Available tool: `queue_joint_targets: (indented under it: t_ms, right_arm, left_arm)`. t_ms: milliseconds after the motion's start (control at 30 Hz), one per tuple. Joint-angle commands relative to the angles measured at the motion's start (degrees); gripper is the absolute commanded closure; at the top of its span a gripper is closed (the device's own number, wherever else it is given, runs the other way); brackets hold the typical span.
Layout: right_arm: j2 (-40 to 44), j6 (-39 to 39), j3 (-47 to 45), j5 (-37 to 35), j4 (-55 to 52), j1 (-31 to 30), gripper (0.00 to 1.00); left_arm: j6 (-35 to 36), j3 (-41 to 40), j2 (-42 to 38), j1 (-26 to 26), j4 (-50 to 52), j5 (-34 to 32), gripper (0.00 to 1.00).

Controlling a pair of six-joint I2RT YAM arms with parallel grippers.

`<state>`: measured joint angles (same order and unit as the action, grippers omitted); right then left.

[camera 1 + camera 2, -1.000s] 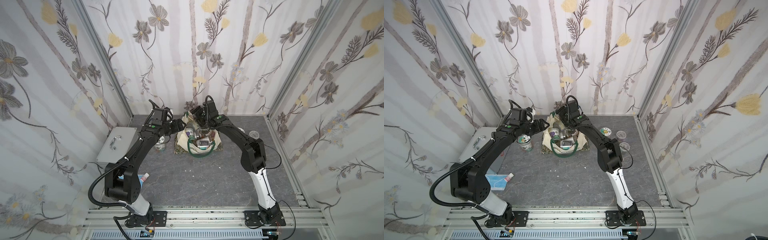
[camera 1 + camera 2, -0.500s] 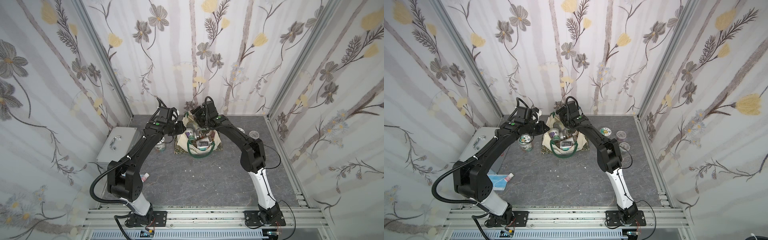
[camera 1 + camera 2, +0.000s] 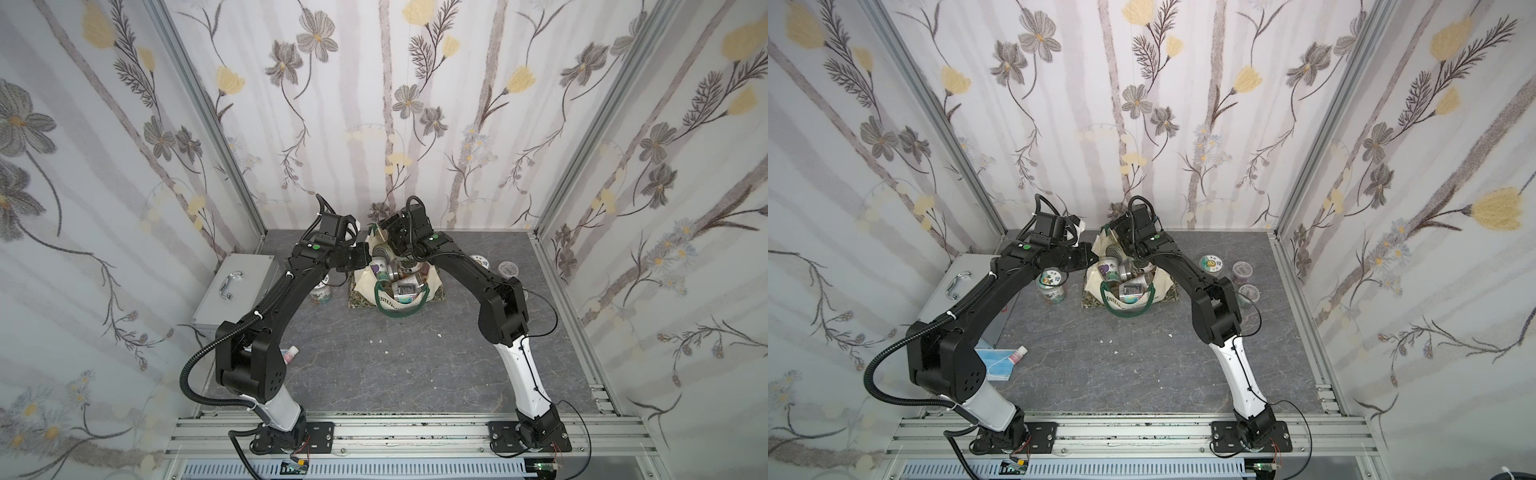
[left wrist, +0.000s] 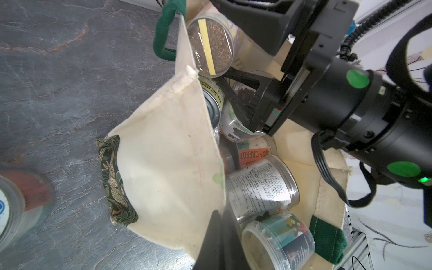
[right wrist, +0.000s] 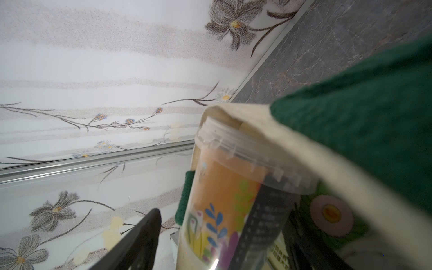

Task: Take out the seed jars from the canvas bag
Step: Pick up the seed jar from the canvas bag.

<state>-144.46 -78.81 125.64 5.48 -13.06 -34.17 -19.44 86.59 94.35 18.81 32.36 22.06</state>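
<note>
Currently: bag rim pinched, one jar straddled

Near the back wall, the canvas bag [image 3: 362, 279] is seen standing on the grey surface [image 3: 395, 365]. Its mouth is spread wide and seed jars [image 4: 259, 187] are heaped inside (a dark green handle hangs at the front). The bag's cream rim is pinched by the left end effector [image 4: 221, 218], whose fingers are pressed together on the cloth. The right end effector [image 4: 221, 39] is positioned inside the mouth with its jaws apart, and a clear-lidded jar [image 4: 210, 44] is set between them. In the right wrist view a gap is shown between one finger [image 5: 140, 238] and that jar, so no firm hold can be confirmed. A pictured-lid jar [image 3: 1052, 282] is stood just beside the bag on the left arm's side. Three more jars [image 3: 1241, 270] are grouped apart from it on the right arm's side. A silver case [image 3: 237, 286] is placed by the left wall.
</note>
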Motion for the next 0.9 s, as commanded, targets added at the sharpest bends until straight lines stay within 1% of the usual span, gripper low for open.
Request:
queue_joint_targets:
  t_ms: [0,67,233,333,467,600,667,700,867]
  right_arm:
    - [-1.4,-2.3,-0.3,-1.5,-6.2,-0.1,0.21]
    - [-1.5,-2.5,-0.3,-1.5,-6.3,0.0,0.26]
    - [-1.7,-3.1,-0.3,-1.8,-6.5,0.1,0.28]
    - [-2.1,-3.7,-0.3,-1.3,-6.5,0.4,0.33]
    - [-1.7,-3.4,-0.4,-1.2,-7.4,0.5,0.36]
    - [0.2,-1.6,-1.5,-0.9,-7.4,0.3,0.45]
    - [1.5,-0.5,-2.7,-0.7,-7.0,0.2,0.50]
    - [2.4,0.1,-3.8,-0.5,-6.8,0.1,0.51]
    - [7.8,2.9,-11.3,-0.3,-4.2,-0.7,0.53]
  left_arm:
    - [0.8,0.3,-0.2,0.0,2.9,-0.8,0.96]
    - [0.8,0.3,-0.2,0.0,2.9,-0.7,0.96]
    - [0.7,0.3,-0.4,0.0,2.8,-0.7,0.96]
    - [0.7,0.3,-0.6,0.0,2.8,-0.7,0.96]
    - [0.7,0.3,-0.6,0.0,2.8,-0.8,0.96]
    - [0.6,0.2,-0.9,0.0,2.7,-0.7,0.96]
    - [0.5,0.0,-1.3,0.0,2.5,-0.9,0.96]
    - [0.5,-0.2,-1.5,0.0,2.3,-1.0,0.95]
    - [0.1,-1.1,-3.2,0.0,0.8,-1.0,0.89]
